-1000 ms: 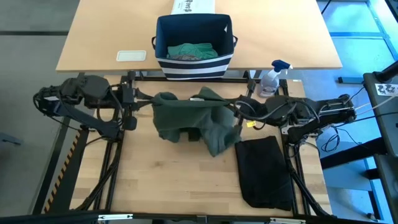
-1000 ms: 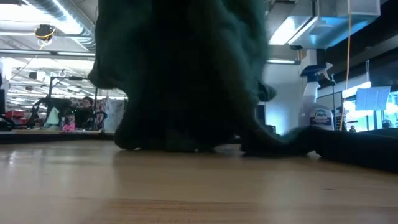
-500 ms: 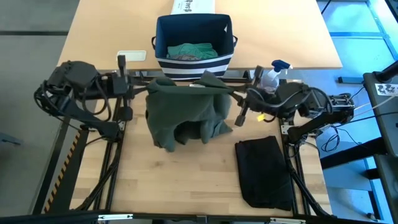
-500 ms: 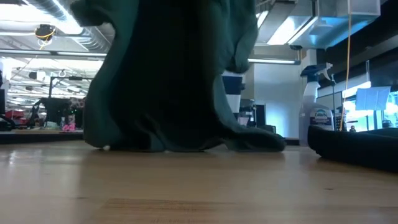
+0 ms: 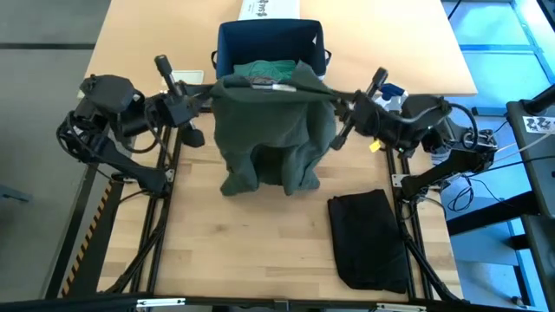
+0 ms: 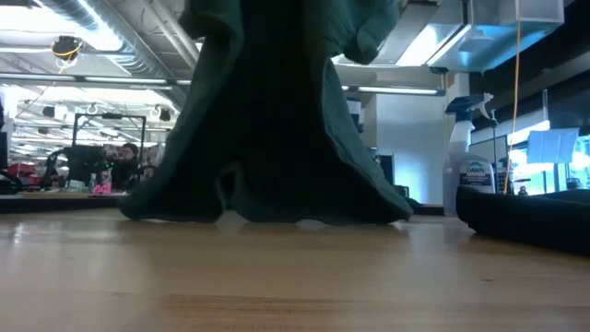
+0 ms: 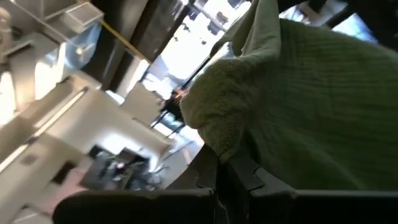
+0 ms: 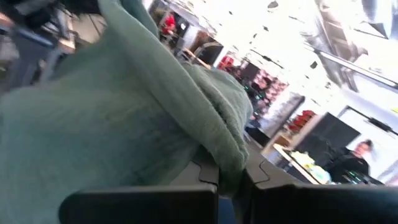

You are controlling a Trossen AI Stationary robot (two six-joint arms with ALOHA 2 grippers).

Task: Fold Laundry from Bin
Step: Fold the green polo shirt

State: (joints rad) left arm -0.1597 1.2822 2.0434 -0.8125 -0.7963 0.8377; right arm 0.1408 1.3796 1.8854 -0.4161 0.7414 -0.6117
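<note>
A dark green garment (image 5: pixel 270 130) hangs between my two grippers in front of the bin (image 5: pixel 227 39), a navy basket at the table's far side. Its upper edge is stretched from my left gripper (image 5: pixel 211 90) to my right gripper (image 5: pixel 334 102); both are shut on it. Its lower end (image 6: pixel 267 207) rests on the table. A teal-green cloth (image 5: pixel 264 69) lies in the bin. A black garment (image 5: pixel 368 238) lies flat at the near right. My left gripper pinches a bunched upper corner of the green garment (image 7: pixel 214 134) between its two fingers, coming level from the table's left. The cloth hangs below, its lower end on the table. My right gripper pinches a folded upper edge of the garment (image 8: pixel 227 152) between its two fingers, coming level from the table's right. The cloth falls away below it, and the edge between the two grippers is nearly taut.
A spray bottle (image 6: pixel 472 166) stands at the far right behind my right arm. A white printed box (image 5: pixel 269 9) sits behind the bin, and a small white tray (image 5: pixel 178 76) lies to the bin's left. Bare wood lies at the near left (image 5: pixel 243 251).
Both grippers have risen and gone toward the far edge, staying shut on the green garment. Its upper edge has been lifted and drawn out between them in front of the bin. The bunched cloth has spread out and hangs longer, its lower end staying on the table.
</note>
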